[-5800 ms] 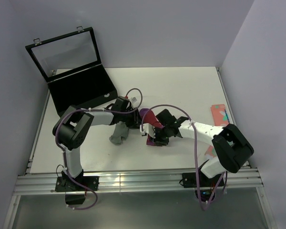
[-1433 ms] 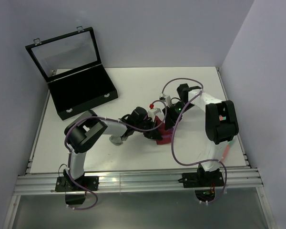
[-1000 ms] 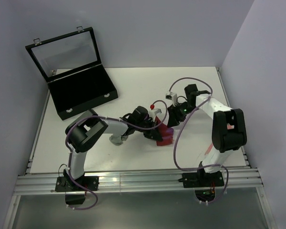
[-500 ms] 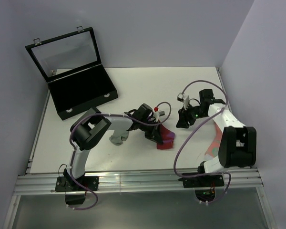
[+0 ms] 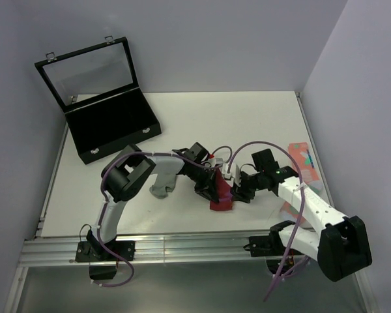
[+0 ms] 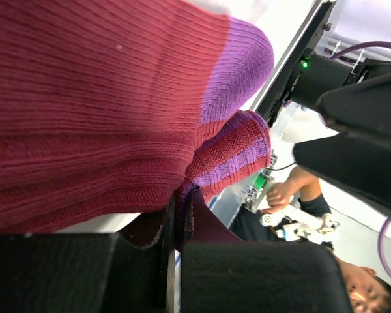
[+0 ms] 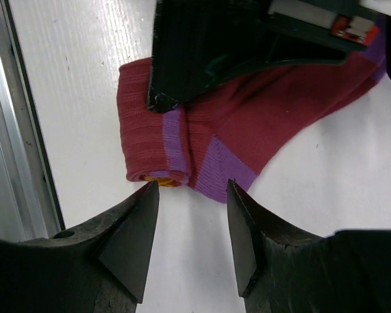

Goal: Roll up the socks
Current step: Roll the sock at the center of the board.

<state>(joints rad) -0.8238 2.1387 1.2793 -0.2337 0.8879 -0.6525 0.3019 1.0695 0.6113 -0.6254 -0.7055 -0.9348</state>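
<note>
Magenta-red sock [image 5: 221,197] lies on the table [image 5: 247,117], centre-right and near the front edge, partly rolled. In the right wrist view the roll is a fat fold at the sock's near end, with the orange toe [image 7: 160,177] peeking out of it and a purple band across it. Grey sock [image 5: 161,186] lies loose to its left, apart from it and not rolled in.

Left gripper [image 5: 207,184] sits on top of the red sock. In the left wrist view its jaws are nearly together with knit fabric pinched in the slit, so it reads as clamped on the sock. Right gripper [image 7: 189,228] hovers just off the rolled end, its fingers [image 7: 131,238] partly open with nothing between them.

Handling: light, soft ribbed knit, no stiffness, stretches and springs back. The roll will likely loosen once let go, and a pinch on a single layer would only drag that layer. Best hold judged to be across the whole thickness of the roll at the toe end, while the left keeps the leg part pinned.

Versus half a second back: the right gripper was well off to the right and further back, apart from the sock; now it is in close at the sock's right side. Left gripper and sock have shifted slightly toward the front edge. Grey sock, black case [image 5: 114,127] and salmon-pink sock [image 5: 300,156] are unchanged
</note>
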